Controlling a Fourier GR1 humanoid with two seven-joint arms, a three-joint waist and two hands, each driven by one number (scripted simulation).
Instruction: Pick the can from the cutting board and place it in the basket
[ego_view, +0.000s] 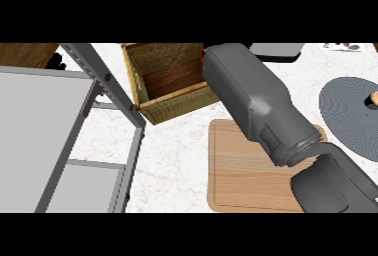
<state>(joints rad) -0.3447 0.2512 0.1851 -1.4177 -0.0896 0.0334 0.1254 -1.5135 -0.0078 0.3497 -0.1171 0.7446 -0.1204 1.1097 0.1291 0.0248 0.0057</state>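
Observation:
My right forearm (255, 100) stretches from the lower right across the wooden cutting board (240, 180) to the right rim of the wicker basket (159, 107). The hand at its far end is hidden behind the forearm. A small red sliver (201, 58), possibly the can, peeks out at the forearm's tip over the basket's right side. What shows of the board's top carries no can. The basket's wooden floor shows bare where it is not covered. My left hand does not show.
A grey metal rack frame (111, 95) with a grey panel fills the left side. A round grey mat (347, 117) with an orange item (373, 98) lies at the right edge. A dark grey slab (277, 51) sits at the back.

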